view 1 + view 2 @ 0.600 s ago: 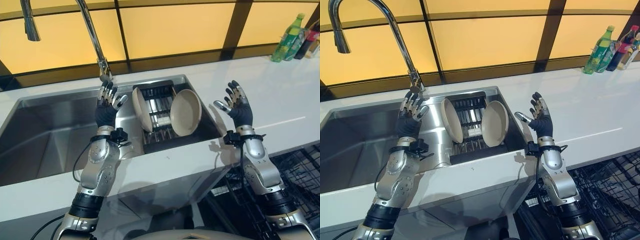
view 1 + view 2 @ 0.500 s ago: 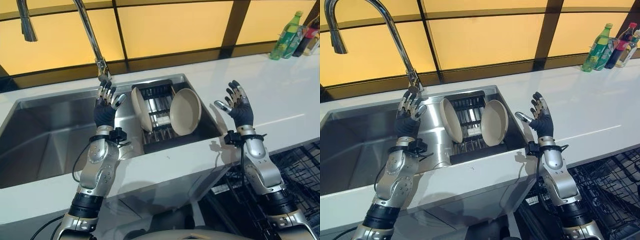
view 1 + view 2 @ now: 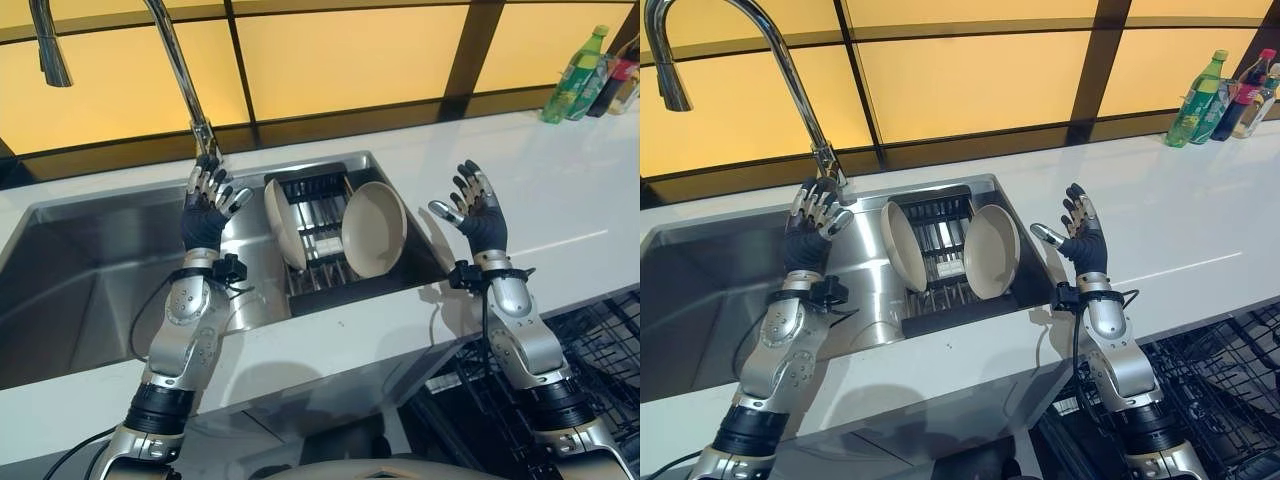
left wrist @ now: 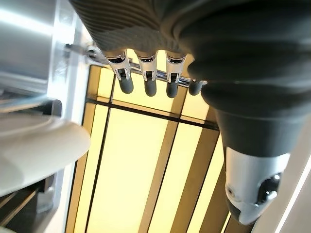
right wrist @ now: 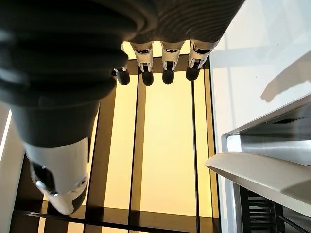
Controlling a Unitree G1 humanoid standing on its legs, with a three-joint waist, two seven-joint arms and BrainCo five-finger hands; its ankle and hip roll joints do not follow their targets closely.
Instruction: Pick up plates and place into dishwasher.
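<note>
Plates: two cream ones stand on edge in a dark rack (image 3: 318,215) at the right end of the steel sink (image 3: 90,270), w/ rack slots showing between them. Left plate (image 3: 283,222) leans toward the sink's open basin, right plate (image 3: 374,228) tilts w/ its hollow face toward the robot. Neither plate is touched by a hand. Left hand (image 3: 205,208) is raised over the sink, just left of the left plate and just in front of the tap's base, fingers straight and spread, holding nothing; left wrist view shows its fingertips (image 4: 147,87) extended toward the yellow window panels (image 3: 340,55), a plate edge close by. Right hand (image 3: 478,214) is raised over the white worktop (image 3: 560,190), just right of the sink's edge and near the right plate, fingers also straight and apart, empty; right wrist view shows a plate rim beside it. Tall curved tap (image 3: 175,60) rises behind the sink. Bottles (image 3: 585,75) stand at the worktop's far right corner, well apart from the hands. Below the worktop at right, the black wire rack of the dishwasher (image 3: 600,350) is pulled out beside the right arm.
</note>
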